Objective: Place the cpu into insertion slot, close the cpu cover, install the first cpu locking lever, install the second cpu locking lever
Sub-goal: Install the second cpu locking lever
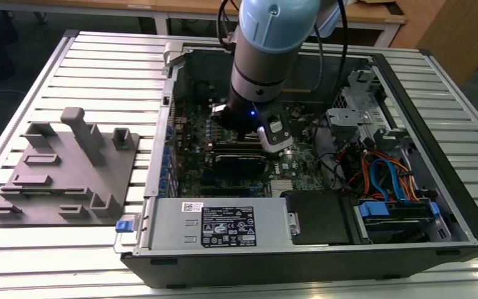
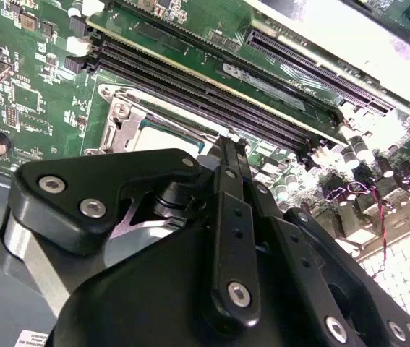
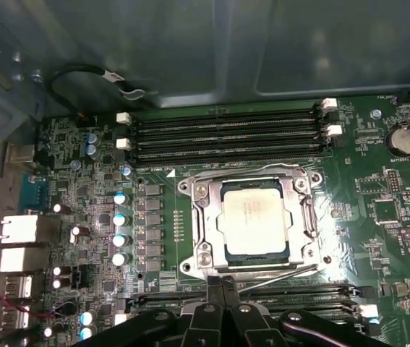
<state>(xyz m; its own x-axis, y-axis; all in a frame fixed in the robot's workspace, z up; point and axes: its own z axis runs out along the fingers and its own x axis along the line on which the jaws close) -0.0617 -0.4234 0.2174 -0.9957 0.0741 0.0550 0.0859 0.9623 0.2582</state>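
Gripper (image 3: 223, 283): black linkage nearest the lens in both wrist views; the two slim fingertips are pressed together with nothing between them, hanging just beside the socket's edge over the near memory slots (image 3: 291, 293).
Cpu (image 3: 254, 217): silvery square chip lying flat inside the insertion slot (image 3: 302, 217); partly hidden behind the gripper in the second wrist view.
Cpu cover (image 3: 208, 194): silvery frame lying down around the chip, its cut-out showing the chip's metal top.
Locking lever (image 3: 280, 271): thin wire rod running slanted along the socket edge nearest the fingertips; whether it is latched cannot be told.
Arm (image 1: 264, 62): grey and pale blue, reaching straight down into the open computer case (image 1: 463, 212) in the exterior view.
Power supply box (image 1: 214, 227): grey, labelled, at the case's near edge.
Grey fixture tray (image 1: 56, 180): on the slatted table (image 1: 98, 56), at the exterior view's left.
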